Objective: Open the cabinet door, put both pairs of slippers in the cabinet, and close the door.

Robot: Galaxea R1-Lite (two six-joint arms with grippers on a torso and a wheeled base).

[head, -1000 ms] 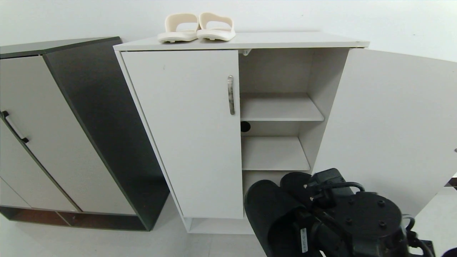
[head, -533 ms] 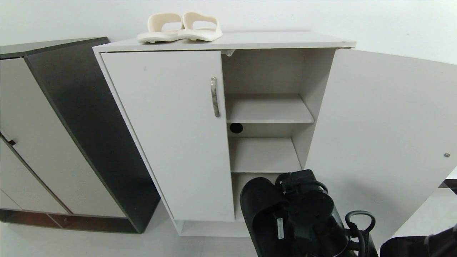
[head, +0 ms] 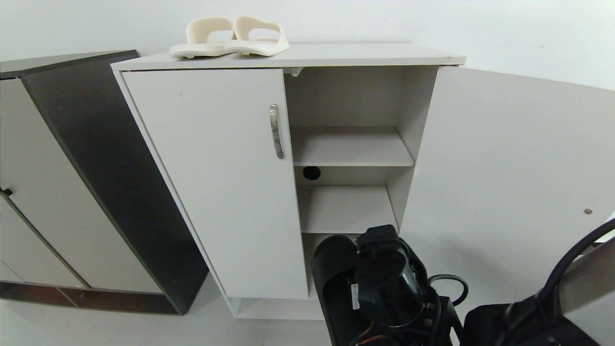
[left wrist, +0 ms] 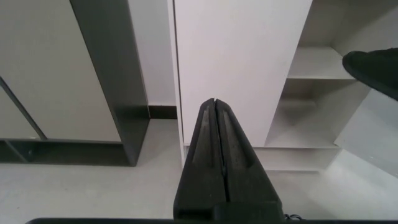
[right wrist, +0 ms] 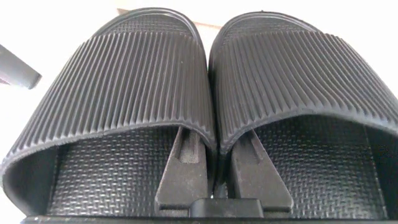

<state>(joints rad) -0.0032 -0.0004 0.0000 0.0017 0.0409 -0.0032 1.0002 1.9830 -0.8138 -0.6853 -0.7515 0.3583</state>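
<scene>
A cream pair of slippers point(head: 230, 37) lies on the top of the white cabinet point(head: 365, 54). Its left door point(head: 216, 182) is closed and its right door point(head: 504, 168) stands swung wide. The black pair of slippers point(head: 331, 274) hangs low in front of the open half, near the bottom compartment. My right gripper point(right wrist: 214, 155) is shut on the black slippers point(right wrist: 124, 81), its fingers reaching under the straps and pinching the two touching inner sides. My left gripper point(left wrist: 215, 102) is shut and holds nothing, pointing at the closed door from in front; one black slipper point(left wrist: 376, 68) shows beside it.
Two bare shelves point(head: 350, 149) point(head: 346, 211) sit inside the open half. A metal handle point(head: 275, 130) is on the closed door. A dark cabinet point(head: 96, 158) stands close on the left. Pale floor point(head: 144, 327) lies in front.
The head camera has shifted, so the cabinet sits further left in the picture. My right wrist has swung left behind the black slippers, a little closer to the open compartment.
</scene>
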